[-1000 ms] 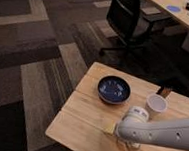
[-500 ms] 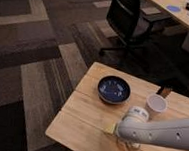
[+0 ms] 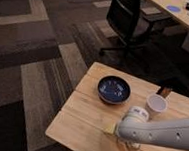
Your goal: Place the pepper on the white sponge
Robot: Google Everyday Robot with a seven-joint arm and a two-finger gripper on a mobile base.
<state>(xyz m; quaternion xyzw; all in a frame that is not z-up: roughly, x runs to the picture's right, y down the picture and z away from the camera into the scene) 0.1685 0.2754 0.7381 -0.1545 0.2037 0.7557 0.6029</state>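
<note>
My arm reaches in from the right over the wooden table [image 3: 83, 119]. Its white wrist hangs low over the front part of the table. The gripper [image 3: 128, 145] points down at the tabletop just under the wrist and is mostly hidden by it. A small pale yellowish piece [image 3: 110, 128] pokes out at the wrist's left edge, lying on the wood. I cannot tell whether it is the pepper or the white sponge. Nothing else that could be the pepper or the white sponge shows; the arm may cover them.
A blue bowl [image 3: 114, 89] stands behind the gripper, and a white round cup [image 3: 156, 104] to its right. A small dark object [image 3: 164, 90] lies behind the cup. A black office chair [image 3: 128, 18] stands beyond the table on the carpet, with another table [image 3: 186, 16] at the top right.
</note>
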